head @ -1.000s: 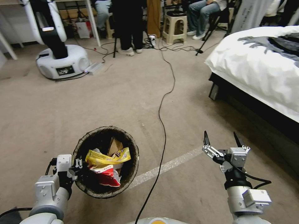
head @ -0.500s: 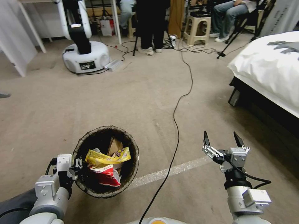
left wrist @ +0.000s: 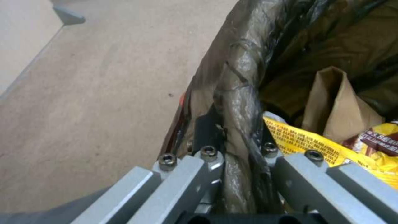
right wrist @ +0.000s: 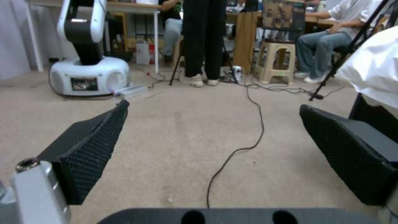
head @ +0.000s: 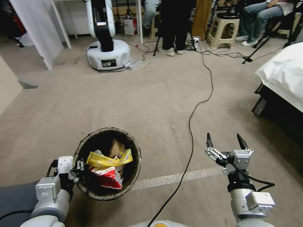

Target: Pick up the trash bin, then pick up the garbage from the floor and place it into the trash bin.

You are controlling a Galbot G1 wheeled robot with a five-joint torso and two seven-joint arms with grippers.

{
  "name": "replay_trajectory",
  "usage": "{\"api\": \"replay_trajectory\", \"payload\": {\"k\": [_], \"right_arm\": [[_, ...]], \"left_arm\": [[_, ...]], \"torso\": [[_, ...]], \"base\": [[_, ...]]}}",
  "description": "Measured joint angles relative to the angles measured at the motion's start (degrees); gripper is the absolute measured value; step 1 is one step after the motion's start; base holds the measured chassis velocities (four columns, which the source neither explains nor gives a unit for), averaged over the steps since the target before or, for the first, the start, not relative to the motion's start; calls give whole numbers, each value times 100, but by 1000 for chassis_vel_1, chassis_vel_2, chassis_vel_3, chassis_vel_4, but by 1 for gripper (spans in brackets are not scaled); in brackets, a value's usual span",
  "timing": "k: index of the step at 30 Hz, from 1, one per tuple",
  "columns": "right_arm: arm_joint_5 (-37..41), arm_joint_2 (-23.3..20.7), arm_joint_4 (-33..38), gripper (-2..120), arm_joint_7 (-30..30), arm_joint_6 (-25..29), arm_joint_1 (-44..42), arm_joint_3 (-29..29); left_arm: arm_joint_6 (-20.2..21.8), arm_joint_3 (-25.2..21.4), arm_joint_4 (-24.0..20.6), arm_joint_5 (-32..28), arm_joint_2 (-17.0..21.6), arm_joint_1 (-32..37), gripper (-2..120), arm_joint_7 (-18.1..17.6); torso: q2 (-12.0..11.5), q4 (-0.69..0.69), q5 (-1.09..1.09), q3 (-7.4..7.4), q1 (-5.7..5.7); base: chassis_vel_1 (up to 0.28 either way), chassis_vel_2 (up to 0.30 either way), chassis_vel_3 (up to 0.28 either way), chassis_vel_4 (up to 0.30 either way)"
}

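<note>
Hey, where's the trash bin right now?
In the head view the trash bin is low on the robot's left, off the floor with its rim clamped in the left pincer, left of the black cable; the open right pincer is empty.

One bin, with four pieces of litter visible inside: one yellow wrapper, one brown paper, one red-and-white packet and one bit of white tissue. Two claws: the left claw and the right claw. One cable across the floor. One white robot base. One stool. One bed. One pale floor stripe.
</note>
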Motion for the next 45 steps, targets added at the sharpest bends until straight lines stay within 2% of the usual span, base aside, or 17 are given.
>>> {"api": "replay_trajectory", "payload": {"k": [16,22,25,26,28,29,31,32,34,45], "right_arm": [[0,9,-13,100,9,1,-14,-21],[8,0,-48,100,9,-32,1,-35],[10,-3,-100,100,9,-50,-3,-76],[10,-3,-100,100,9,-50,-3,-76],[11,2,-144,100,29,-61,-16,-104],[11,2,-144,100,29,-61,-16,-104],[21,11,-175,100,70,-93,-13,-118],[21,11,-175,100,70,-93,-13,-118],[47,7,-199,100,84,-131,4,-118],[95,-8,-272,100,92,-208,60,-144]], "left_arm": [[-32,34,0,-2,9,-15,1,-32],[179,131,0,-335,63,-77,1,-221],[503,251,0,-1174,179,-179,1,-718],[503,251,0,-1174,179,-179,1,-718],[731,297,0,-1769,248,-304,1,-1273],[731,297,0,-1769,248,-304,1,-1273],[855,357,0,-2208,292,-405,1,-1639],[855,357,0,-2208,292,-405,1,-1639],[874,430,0,-2406,303,-481,1,-1862],[872,501,112,-2421,326,-574,1,-2170]], "torso": [[0,0,0,0,-1],[0,0,0,0,0],[0,0,0,0,-1],[0,0,0,0,-1],[0,0,0,0,-1],[0,0,0,0,-1],[0,0,0,0,0],[0,0,0,0,0],[0,-1,0,0,-1],[0,0,0,0,0]], "base": [[0,0,0,0],[0,0,0,0],[0,0,0,0],[0,0,0,0],[0,0,0,0],[0,0,0,0],[0,0,0,0],[0,0,0,0],[0,0,0,0],[0,0,0,0]]}}
